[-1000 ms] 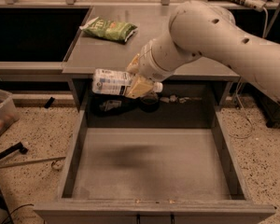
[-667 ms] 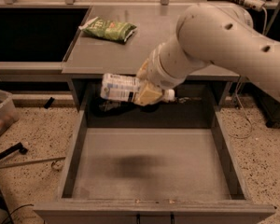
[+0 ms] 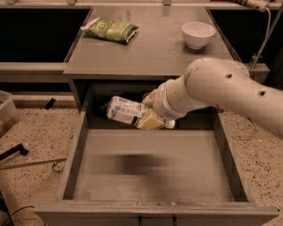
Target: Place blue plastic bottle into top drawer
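Containers:
- Drawer [image 3: 78,149]: pulled fully out from under the table [image 3: 155,55], as wide as the table. Its flat grey bottom carries only a dark shadow near the middle. Low side walls stand left and right, and the front edge lies at the bottom of the view.
- Bowl [image 3: 198,26]: white, upright, on the right rear part of the table top. Its inside is partly visible from this angle.
- Bin [image 3: 1,117]: clear, on the speckled floor at the left edge, only partly in view.

A green bag [image 3: 111,30] lies flat on the left rear part of the table top, well apart from the bowl.

Gripper [image 3: 150,111]: at the back of the drawer, just below the table's front edge and in front of the dark recess. It is clenched on the bottle [image 3: 125,110]. One tan finger [image 3: 152,122] sits under the bottle's right end and the other sits above it. The jaws stand only as far apart as the bottle is thick.

Bottle: lies nearly level with its free end pointing left, over the rear strip of the drawer. It appears clear of the drawer bottom. The white arm [image 3: 226,91] enters from the right.
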You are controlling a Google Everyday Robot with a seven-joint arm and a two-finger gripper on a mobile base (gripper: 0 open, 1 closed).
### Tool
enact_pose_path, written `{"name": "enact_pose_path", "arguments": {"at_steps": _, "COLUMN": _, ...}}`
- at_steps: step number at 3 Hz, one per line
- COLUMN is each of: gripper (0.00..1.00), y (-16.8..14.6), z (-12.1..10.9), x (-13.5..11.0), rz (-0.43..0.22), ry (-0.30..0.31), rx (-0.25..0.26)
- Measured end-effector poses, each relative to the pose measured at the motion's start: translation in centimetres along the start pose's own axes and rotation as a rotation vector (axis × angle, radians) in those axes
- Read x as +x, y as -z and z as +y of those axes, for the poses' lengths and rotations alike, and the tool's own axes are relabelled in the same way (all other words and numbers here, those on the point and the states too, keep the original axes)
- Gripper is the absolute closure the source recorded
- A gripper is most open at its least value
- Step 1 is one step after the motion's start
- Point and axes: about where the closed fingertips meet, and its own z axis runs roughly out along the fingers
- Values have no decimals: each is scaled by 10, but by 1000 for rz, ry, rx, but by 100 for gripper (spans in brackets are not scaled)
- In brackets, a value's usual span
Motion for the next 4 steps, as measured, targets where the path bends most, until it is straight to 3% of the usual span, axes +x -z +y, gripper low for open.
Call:
{"name": "enact_pose_path", "arguments": {"at_steps": 1, "gripper": 100, "y": -46, "z": 17, "x": 28, "rz": -61, "ry": -73, "rx": -38}}
{"name": "enact_pose_path", "arguments": {"at_steps": 2, "gripper": 100, "y": -78, "z": 35, "x": 49, "rz": -78, "ry": -102, "rx": -68}}
{"name": "enact_pose_path", "arguments": {"at_steps": 3, "gripper": 100, "y": -92, "z": 46, "x": 63, "rz": -36, "ry": -107, "rx": -55}}
{"name": "enact_pose_path", "arguments": {"at_steps": 4, "gripper": 100, "y": -92, "z": 46, "x": 63, "rz": -36, "ry": -108, "rx": -55}}
